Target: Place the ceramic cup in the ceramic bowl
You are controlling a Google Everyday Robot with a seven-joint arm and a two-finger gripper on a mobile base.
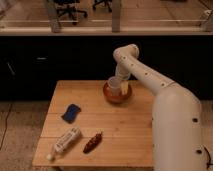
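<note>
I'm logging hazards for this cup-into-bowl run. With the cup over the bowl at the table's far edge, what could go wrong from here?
1. The ceramic cup sits only slightly left of the ceramic bowl's centre; on release it might tip against the rim.
2. The bowl is near the table's far edge, so a push from the gripper could slide it toward that edge.
</note>
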